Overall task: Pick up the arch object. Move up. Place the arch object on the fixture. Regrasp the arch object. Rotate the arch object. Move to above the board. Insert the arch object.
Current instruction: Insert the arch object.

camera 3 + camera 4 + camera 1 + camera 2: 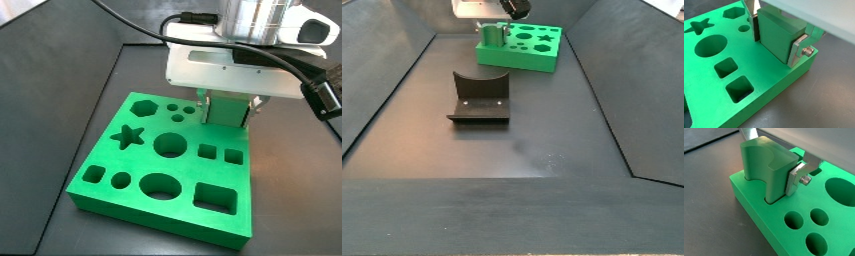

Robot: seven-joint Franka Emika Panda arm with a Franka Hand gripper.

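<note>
My gripper is shut on the arch object, a bright green block held upright between the silver fingers. In a wrist view the arch object shows its curved notch, and its lower end sits in a cutout at a corner of the board. The board is a green slab with star, hexagon, round and square cutouts. In a side view the gripper stands over the board's far right corner. The dark fixture stands alone on the floor, nearer than the board.
Dark sloping walls close in the floor on both sides. A black cable hangs beside the gripper's white body. Bare dark floor lies around the fixture.
</note>
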